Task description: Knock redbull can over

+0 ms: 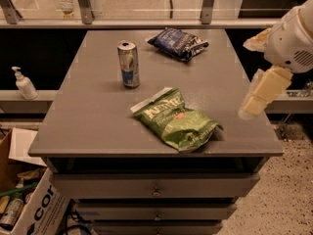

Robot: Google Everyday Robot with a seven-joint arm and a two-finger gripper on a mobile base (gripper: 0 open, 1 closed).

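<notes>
The redbull can [129,64] stands upright on the grey table [88,126], in the far-left part of the top, silver lid up, blue and silver body. Nothing touches it.

Near objects: a green chip bag [176,124] lies flat toward the front of the table, in front of the can and to the right, apart from it. A dark blue snack bag [178,43] lies near the far edge, to the right of the can, also apart from it.

The gripper [254,102] hangs off the right side of the table, about level with the green bag, angled down and toward the table edge – well apart from the can, with both bags nearer to it than the can is. It holds nothing; its fingers are apart. The white arm body [293,38] sits above it at the right border.

Surroundings – drawer fronts [156,185] below the tabletop, a pump bottle [23,83] on a ledge at left, a cardboard box [36,209] on the floor at lower left.
</notes>
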